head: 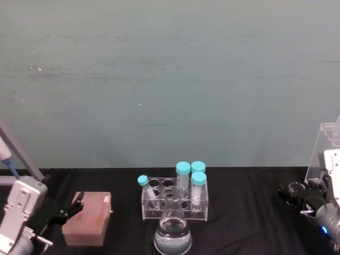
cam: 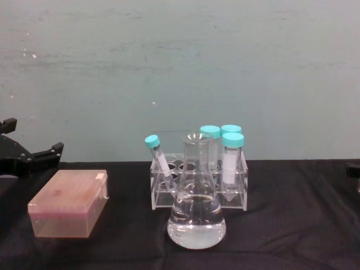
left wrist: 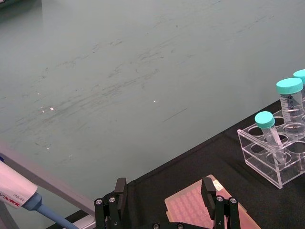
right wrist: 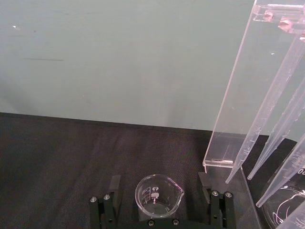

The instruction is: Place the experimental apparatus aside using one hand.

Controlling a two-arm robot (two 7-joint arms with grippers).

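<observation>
The small glass beaker (right wrist: 158,194) stands on the black cloth between the fingers of my right gripper (right wrist: 159,185), which is open with a gap on each side of the glass. In the head view this gripper (head: 292,195) is at the table's right edge, with the beaker (head: 294,187) at its tips. Just beside it rises the tall acrylic stand (right wrist: 237,119) with long clear tubes (right wrist: 267,114) hanging in it. The conical flask (head: 172,232) with clear liquid stands at the front centre. My left gripper (head: 71,207) is open at the far left, beside the pink box.
A clear rack (head: 175,201) with teal-capped tubes (head: 198,179) stands right behind the flask (cam: 197,209). A pink tip box (head: 87,219) lies front left under the left fingers (left wrist: 208,190). A pipette (left wrist: 19,195) leans at the far left. A grey-green wall backs the table.
</observation>
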